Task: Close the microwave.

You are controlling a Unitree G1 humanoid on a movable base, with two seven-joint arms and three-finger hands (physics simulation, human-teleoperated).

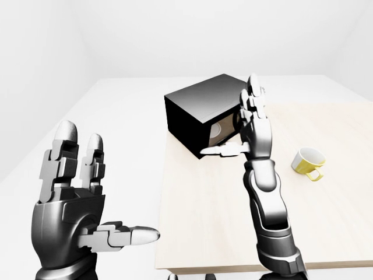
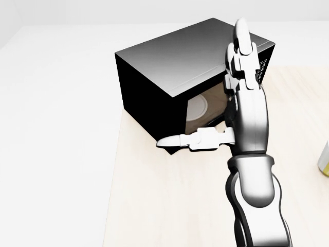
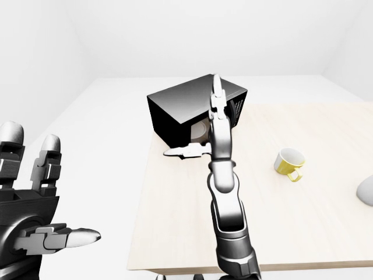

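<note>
The black microwave (image 2: 169, 56) stands on the pale wooden table (image 2: 154, 206), at the top middle of the head view. Its door (image 2: 203, 110) shows the turntable through the window and lies close against the body; I cannot tell whether it is fully latched. My right hand (image 2: 200, 82) is open in front of the door, fingers (image 2: 241, 46) upright before the control panel and the thumb (image 2: 177, 140) pointing left along the door's lower edge. My left hand (image 1: 111, 181) is open and empty at the lower left of the left-eye view, off the table.
A white mug with a yellow handle (image 1: 308, 162) stands on the table to the right of the microwave. A grey rounded thing (image 3: 367, 195) shows at the right edge of the right-eye view. The table's left edge (image 1: 163, 198) runs down just below the microwave.
</note>
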